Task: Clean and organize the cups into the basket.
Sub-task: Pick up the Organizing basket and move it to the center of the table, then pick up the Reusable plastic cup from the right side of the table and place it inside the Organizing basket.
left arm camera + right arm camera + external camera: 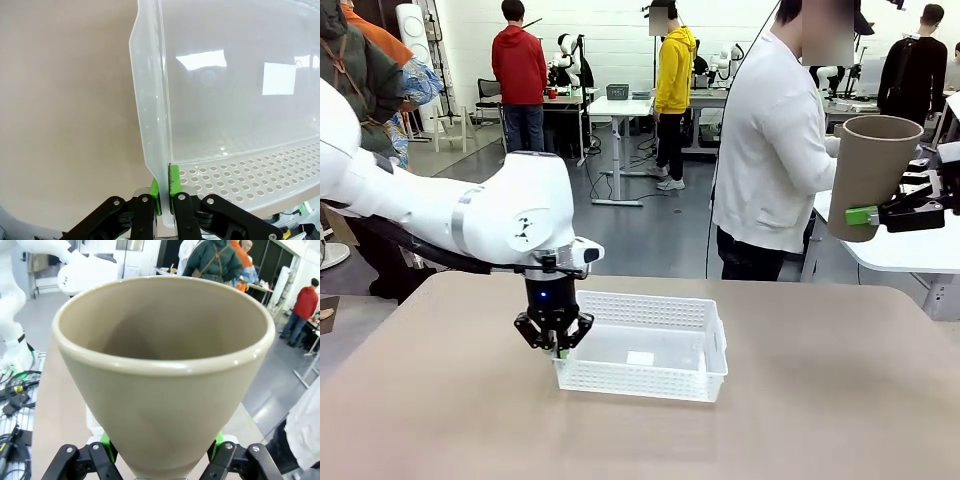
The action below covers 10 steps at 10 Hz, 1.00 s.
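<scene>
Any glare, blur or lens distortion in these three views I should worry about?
Left wrist view: two bright light reflections on the floor of the basket, its translucent wall otherwise sharp. Right wrist view: wide-angle stretch balloons the rim of the cup, with a thin highlight along the rim and no motion blur. Front view: even, soft lighting, only faint shadows on the table.

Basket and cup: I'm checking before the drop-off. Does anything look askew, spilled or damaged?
Nothing stands out. The white basket sits flat on the table, its wall pinched by the left gripper; the right gripper holds the tan cup mouth-up, intact, no spill visible.
</scene>
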### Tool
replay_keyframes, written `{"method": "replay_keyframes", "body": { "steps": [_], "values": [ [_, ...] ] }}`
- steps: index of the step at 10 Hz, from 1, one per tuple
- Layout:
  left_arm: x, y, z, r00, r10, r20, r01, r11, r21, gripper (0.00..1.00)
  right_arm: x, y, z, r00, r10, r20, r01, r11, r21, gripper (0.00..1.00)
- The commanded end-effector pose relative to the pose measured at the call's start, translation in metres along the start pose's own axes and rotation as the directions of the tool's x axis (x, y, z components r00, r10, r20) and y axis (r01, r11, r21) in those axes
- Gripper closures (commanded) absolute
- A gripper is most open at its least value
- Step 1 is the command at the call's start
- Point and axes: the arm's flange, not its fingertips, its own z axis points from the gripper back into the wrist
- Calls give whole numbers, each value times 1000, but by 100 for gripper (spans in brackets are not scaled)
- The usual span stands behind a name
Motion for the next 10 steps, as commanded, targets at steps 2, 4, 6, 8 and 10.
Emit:
{"method": "replay_keyframes", "body": {
  "steps": [2,4,6,8,10],
  "values": [
    [13,-11,-8,999,51,8,-51,999,-5,100,0,0,0,1000,0,0,0,1000,0,100],
    [5,5,5,997,50,54,-48,998,-44,100,0,0,0,1000,0,0,0,1000,0,100],
    [10,-6,-9,1000,20,-3,-20,1000,-13,100,0,0,0,1000,0,0,0,1000,0,100],
    [10,-6,-9,1000,20,-3,-20,1000,-13,100,9,12,-20,981,35,-191,-22,997,69,19],
    [10,-6,-9,1000,20,-3,-20,1000,-13,100,67,24,-89,884,148,-444,-66,979,195,19]
  ]
}}
